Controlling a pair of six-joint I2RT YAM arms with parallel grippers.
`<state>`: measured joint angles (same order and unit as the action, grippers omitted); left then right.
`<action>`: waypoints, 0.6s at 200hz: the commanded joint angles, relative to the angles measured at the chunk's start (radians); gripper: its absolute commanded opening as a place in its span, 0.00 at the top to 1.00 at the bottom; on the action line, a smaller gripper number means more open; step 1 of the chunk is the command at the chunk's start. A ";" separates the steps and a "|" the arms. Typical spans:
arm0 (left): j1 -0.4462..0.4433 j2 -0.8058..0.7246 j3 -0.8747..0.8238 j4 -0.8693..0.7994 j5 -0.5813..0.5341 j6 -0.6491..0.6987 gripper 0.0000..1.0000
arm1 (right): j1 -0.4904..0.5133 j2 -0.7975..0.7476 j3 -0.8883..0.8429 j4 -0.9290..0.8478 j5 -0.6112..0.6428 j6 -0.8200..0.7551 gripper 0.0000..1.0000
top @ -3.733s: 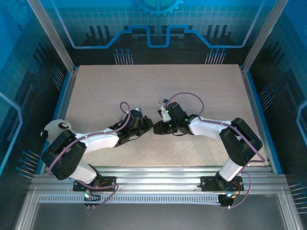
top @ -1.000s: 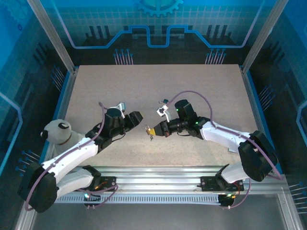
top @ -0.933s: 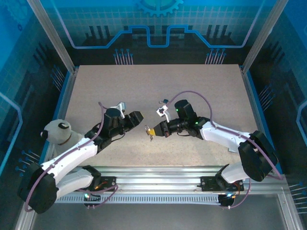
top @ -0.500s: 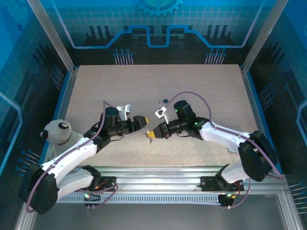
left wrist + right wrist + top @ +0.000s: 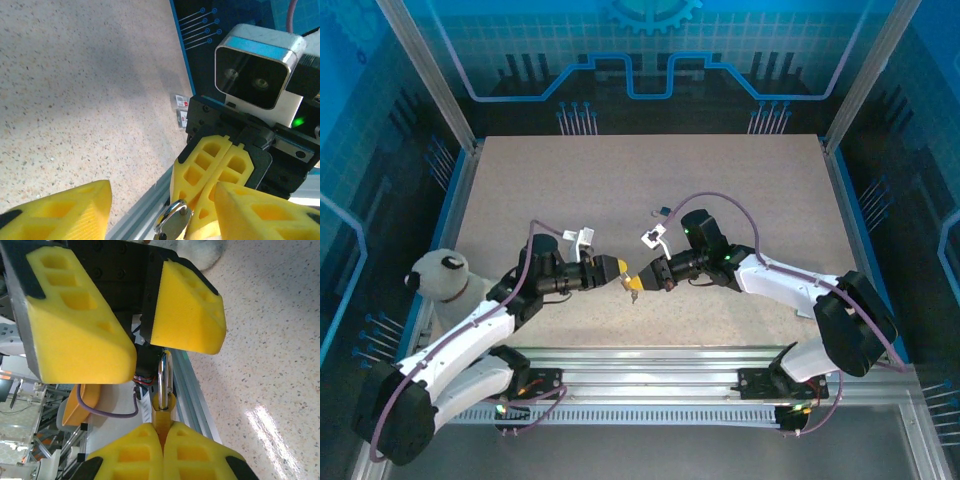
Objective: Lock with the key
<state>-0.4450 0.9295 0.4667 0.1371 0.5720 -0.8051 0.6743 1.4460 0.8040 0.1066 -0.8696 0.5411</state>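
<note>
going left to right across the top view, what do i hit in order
plush toy → left arm base → left tool → right tool, shut on the padlock → right arm base

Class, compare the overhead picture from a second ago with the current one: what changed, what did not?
The left claw moved right and nearer, up to the padlock, jaws open, nothing grasped. The right claw stayed shut on the padlock; the plush toy stayed put.
</note>
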 commanded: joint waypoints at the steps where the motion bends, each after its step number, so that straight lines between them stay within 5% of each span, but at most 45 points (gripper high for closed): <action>1: 0.005 -0.020 -0.022 0.049 0.054 0.016 0.50 | 0.020 0.010 0.023 0.030 -0.047 -0.010 1.00; 120: 0.004 -0.032 -0.057 0.139 0.121 -0.019 0.63 | 0.021 0.013 0.025 0.029 -0.053 -0.011 1.00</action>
<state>-0.4450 0.9115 0.4221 0.2344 0.6533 -0.8131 0.6857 1.4544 0.8043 0.1070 -0.8845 0.5411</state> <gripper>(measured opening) 0.383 0.039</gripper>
